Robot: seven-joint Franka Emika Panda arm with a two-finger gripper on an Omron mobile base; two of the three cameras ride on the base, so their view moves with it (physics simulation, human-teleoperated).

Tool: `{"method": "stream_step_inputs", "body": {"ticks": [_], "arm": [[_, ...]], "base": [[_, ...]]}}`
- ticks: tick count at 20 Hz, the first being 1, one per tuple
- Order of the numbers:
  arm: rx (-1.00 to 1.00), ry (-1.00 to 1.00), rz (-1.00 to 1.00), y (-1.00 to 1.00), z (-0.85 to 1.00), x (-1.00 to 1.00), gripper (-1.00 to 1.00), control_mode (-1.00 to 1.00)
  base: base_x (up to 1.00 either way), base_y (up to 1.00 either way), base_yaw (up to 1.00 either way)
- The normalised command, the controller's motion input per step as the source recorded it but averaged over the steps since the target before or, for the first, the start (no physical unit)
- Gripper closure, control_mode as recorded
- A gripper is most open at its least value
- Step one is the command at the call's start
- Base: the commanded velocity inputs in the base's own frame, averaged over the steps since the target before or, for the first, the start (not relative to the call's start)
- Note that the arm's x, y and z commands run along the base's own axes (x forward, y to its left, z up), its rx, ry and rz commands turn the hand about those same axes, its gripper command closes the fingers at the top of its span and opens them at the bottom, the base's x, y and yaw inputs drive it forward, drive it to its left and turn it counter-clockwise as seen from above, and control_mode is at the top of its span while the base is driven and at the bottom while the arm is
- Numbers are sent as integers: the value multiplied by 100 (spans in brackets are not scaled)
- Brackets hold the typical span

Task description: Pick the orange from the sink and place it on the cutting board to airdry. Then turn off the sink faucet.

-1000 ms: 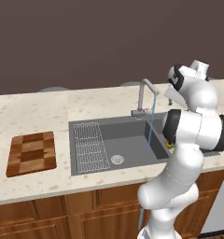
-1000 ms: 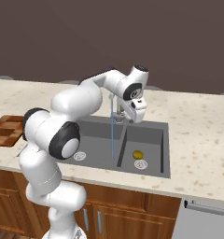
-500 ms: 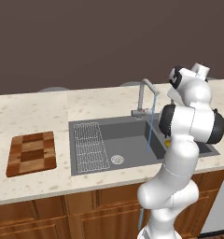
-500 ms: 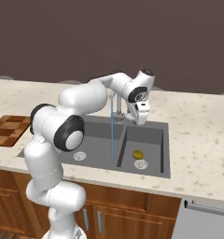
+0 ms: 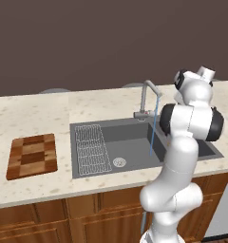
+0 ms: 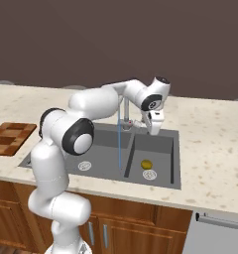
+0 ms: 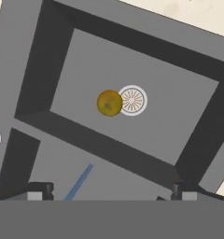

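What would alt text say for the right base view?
A white robot arm holds its open gripper above the sink, where an orange sits beside a drain. The faucet runs; a cutting board lies far left.

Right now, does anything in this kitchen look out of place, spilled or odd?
Only expected things: the orange lies in the right basin of the sink beside a silver drain, and the sink faucet runs a thin stream into the basin. Nothing looks spilled or damaged; the cutting board sits bare on the counter.

Right basin of sink (image 6: pixel 174 149) open from above; orange (image 6: pixel 147 163) beside drain (image 6: pixel 149 174). Faucet (image 6: pixel 125 111) and water stream (image 6: pixel 119 144) stand left.
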Motion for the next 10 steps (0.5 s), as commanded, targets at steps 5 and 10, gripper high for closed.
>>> {"method": "stream_step_inputs", "body": {"ticks": [5, 10], "arm": [[0, 4, -6, -13, -21, 11, -100, -100], [0, 2, -6, -8, -30, 14, -100, -100]], "base": [[0, 0, 0], [0, 0, 0]]}}
